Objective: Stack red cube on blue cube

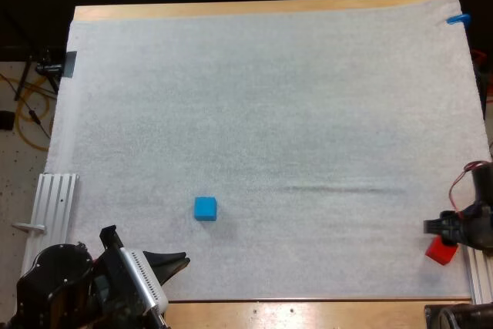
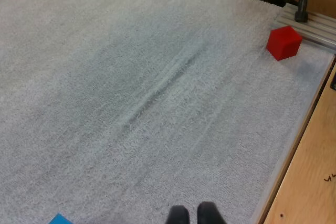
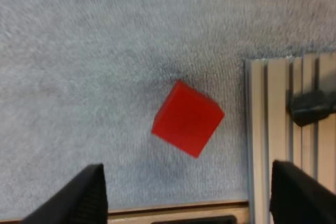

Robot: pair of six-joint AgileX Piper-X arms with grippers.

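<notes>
Red cube [image 3: 187, 125] | likely light, rigid, flat-faced, sitting askew beside rail [image 3: 257, 129] | grip opposite faces | right gripper [image 3: 191, 195] spread wide above, empty | left gripper [image 2: 194, 216] pinched closed

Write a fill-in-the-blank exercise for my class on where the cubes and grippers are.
1. The red cube lies on the white ____.
2. The right gripper over it is ____.
3. The left gripper is ____ on nothing.
4. The blue cube has ____ stacked on it.

Missing words: mat; open; shut; nothing.
</notes>
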